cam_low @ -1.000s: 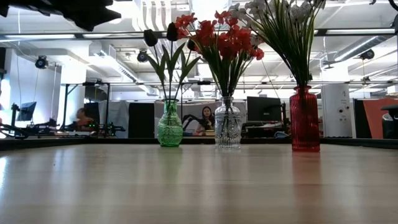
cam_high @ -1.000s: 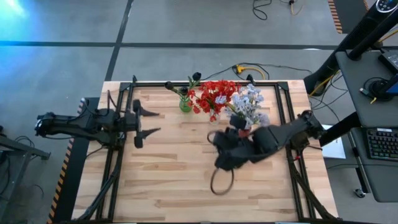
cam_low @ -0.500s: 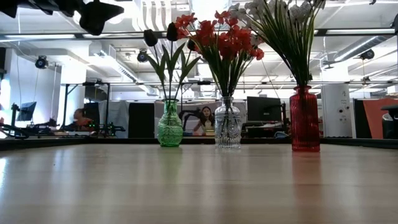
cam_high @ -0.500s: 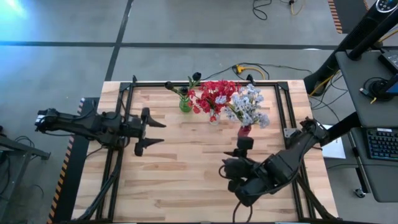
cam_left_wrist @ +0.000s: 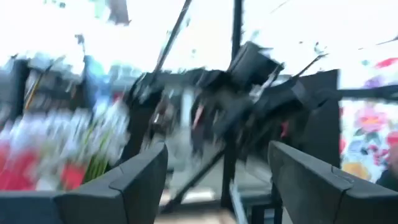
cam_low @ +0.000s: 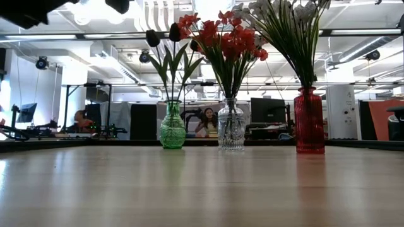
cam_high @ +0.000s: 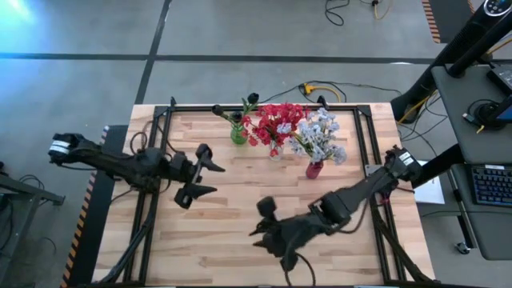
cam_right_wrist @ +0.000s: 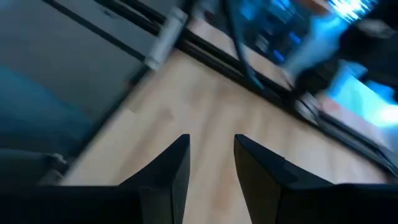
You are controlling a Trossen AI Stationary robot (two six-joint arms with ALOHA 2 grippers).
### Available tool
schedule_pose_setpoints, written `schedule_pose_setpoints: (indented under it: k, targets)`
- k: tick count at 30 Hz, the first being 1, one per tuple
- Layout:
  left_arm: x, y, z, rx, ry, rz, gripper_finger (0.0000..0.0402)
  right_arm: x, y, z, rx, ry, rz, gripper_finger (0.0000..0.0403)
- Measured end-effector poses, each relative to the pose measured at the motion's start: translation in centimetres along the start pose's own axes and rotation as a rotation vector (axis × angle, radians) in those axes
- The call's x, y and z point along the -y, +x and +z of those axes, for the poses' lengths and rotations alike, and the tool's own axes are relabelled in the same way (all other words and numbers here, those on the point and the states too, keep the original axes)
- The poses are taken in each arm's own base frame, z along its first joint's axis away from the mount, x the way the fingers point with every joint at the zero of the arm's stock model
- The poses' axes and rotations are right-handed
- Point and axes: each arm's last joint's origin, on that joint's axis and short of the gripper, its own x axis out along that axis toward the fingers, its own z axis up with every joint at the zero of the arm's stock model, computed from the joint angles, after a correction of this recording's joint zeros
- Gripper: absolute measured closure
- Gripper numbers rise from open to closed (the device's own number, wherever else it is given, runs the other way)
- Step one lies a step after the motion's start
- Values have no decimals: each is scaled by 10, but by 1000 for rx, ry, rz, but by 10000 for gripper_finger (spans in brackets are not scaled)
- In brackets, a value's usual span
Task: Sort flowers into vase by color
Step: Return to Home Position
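While both arms are held above the wooden table [cam_high: 200, 236], nothing is grasped by either gripper. The left gripper [cam_high: 210, 178] is seen over the left part of the table, its two fingers spread wide and released, with only air between them. The right gripper [cam_high: 262, 222] is held over the middle of the table toward the front edge; in its wrist view the fingers are parted by a narrow gap through which bare wood is seen, and no stem is held. All the flowers are found in three vases lined up near the back edge, ahead of the left gripper's fingertips and off to its far side, and well apart from the right gripper, behind it. Nearest the left gripper, the dark buds [cam_low: 153, 38] are held upright in the green vase [cam_low: 172, 129]. Just beside it, the red flowers [cam_low: 227, 38] are gathered in the clear vase [cam_low: 231, 129]. Farthest from the left gripper, the white flowers [cam_low: 284, 16] are set in the red vase [cam_low: 309, 123].
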Motion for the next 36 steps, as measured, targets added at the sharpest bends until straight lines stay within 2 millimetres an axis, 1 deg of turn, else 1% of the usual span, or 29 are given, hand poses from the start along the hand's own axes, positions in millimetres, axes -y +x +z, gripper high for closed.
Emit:
schedule_pose_setpoints:
  k: [2, 4, 6, 9, 11, 13, 15, 17, 21, 24, 26, 29, 32, 35, 36]
  targets:
    - [0, 2, 0, 31, 31, -48, 141, 13, 8, -10, 45, -7, 30, 285]
    - [-4, 2, -5, -15, 33, -48, 141, 28, 13, -21, 89, -4, 23, 285]
    - [-8, -2, -5, -58, 25, -18, 141, 41, 18, -36, 111, 8, 24, 287]
    - [-14, -10, 0, -95, 18, 26, 141, 52, 15, -59, 133, 25, 60, 290]
    - [-17, -18, 6, -126, 27, 31, 141, 57, 6, -70, 164, 34, 62, 291]
    - [-17, -27, 15, -162, 50, 38, 141, 62, -7, -82, 193, 42, 37, 291]
    - [-16, -39, 17, -227, 46, 60, 141, 64, -19, -95, 212, 46, 11, 289]
    - [-13, -50, 22, -240, 54, 69, 141, 64, -32, -110, 223, 50, -6, 286]
    - [-6, -72, 35, -205, 130, 94, 141, 67, -68, -134, 320, 69, -63, 282]
    - [-4, -88, 42, -169, 214, 182, 141, 63, -90, -156, 354, 92, -89, 283]
    - [-3, -100, 44, -178, 253, 271, 141, 59, -103, -167, 390, 96, -109, 286]
    - [-3, -117, 44, -196, 295, 423, 141, 55, -126, -179, 457, 104, -130, 291]
    - [-2, -132, 49, -159, 314, 562, 141, 50, -144, -193, 494, 107, -144, 295]
    - [0, -145, 51, -134, 341, 620, 141, 46, -161, -205, 546, 115, -159, 298]
    - [0, -146, 50, -143, 353, 625, 141, 45, -166, -209, 565, 115, -164, 298]
